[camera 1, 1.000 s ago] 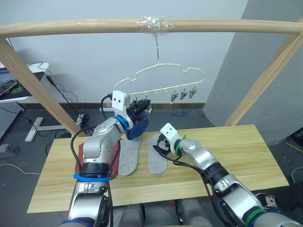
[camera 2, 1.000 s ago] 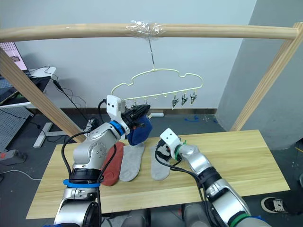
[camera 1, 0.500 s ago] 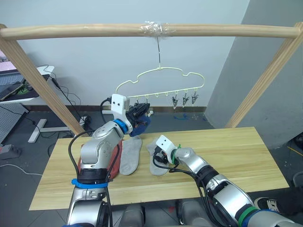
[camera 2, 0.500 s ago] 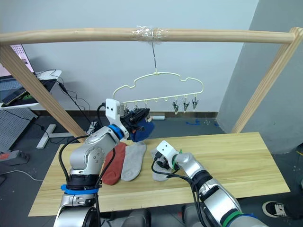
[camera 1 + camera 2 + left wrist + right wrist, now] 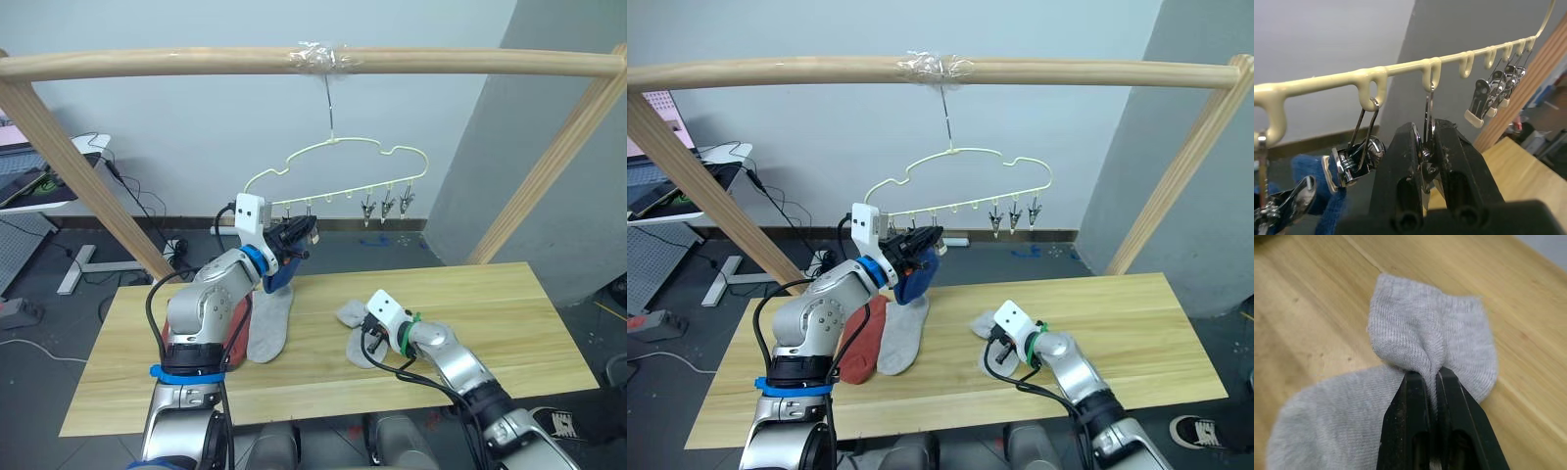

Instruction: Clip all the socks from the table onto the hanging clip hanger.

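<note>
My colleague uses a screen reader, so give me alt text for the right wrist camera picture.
The right gripper, its two black fingers shut, pinches a raised fold in the middle of a light grey sock. The sock lies rumpled on the pale wooden table, bunched up towards the pinch.

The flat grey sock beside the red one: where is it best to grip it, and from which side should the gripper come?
Probably the far end of the flat grey sock, coming from above. It lies flat on the table, so a pinch must raise a fold, as the right gripper has done with the other grey sock.
</note>
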You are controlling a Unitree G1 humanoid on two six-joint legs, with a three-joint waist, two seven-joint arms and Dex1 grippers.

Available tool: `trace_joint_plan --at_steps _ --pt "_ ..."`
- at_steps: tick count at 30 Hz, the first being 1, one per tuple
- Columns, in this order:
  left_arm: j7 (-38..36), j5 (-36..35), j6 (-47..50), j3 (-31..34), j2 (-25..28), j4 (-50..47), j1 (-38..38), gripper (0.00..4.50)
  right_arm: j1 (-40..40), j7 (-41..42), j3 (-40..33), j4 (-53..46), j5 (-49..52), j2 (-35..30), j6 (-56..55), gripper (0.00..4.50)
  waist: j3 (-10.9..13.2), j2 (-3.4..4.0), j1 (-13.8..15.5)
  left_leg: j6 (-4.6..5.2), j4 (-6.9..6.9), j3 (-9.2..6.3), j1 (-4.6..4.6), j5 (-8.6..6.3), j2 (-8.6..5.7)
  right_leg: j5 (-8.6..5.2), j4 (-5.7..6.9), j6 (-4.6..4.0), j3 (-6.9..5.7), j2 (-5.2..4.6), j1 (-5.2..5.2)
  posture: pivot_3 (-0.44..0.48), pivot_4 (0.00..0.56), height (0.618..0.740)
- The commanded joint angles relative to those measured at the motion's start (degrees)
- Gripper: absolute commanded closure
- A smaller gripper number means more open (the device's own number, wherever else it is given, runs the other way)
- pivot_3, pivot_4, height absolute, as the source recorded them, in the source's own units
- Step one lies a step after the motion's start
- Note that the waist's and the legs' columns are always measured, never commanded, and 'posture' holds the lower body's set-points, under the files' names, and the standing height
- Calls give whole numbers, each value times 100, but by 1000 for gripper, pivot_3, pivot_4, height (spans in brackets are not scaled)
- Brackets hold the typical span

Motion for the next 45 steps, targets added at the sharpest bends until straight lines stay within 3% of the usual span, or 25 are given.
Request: trace_joint_plan --at_steps 1,6,12,45 --pt "241 -582 623 468 -134 242 -143 4335 259 129 -274 -1432 263 -187 -213 4456 1 -1 -9 0 0 0 -2 0 0 0 -1 1 -1 0 0 -66 143 740" --pt "627 -1284 1258 1086 -342 715 -466 4335 671 97 -350 -2400 289 -380 -414 4456 1 -3 5 -1 -1 -11 -22 -1 -1 2 -40 8 -12 -1 3 -85 146 740" --pt "1092 -1965 1614 1655 -537 1022 -749 4335 560 -108 -256 -2718 240 -161 -387 4456 4 -8 -7 -7 -4 -6 -30 -6 -3 5 -59 13 -10 -5 1 -94 147 740" --pt "961 -2026 1632 1308 -457 841 -691 4335 -95 -293 -175 -2733 252 264 -264 4456 7 -8 0 -13 -16 -5 -32 -9 -2 2 -69 10 -10 -5 -3 -102 146 740"
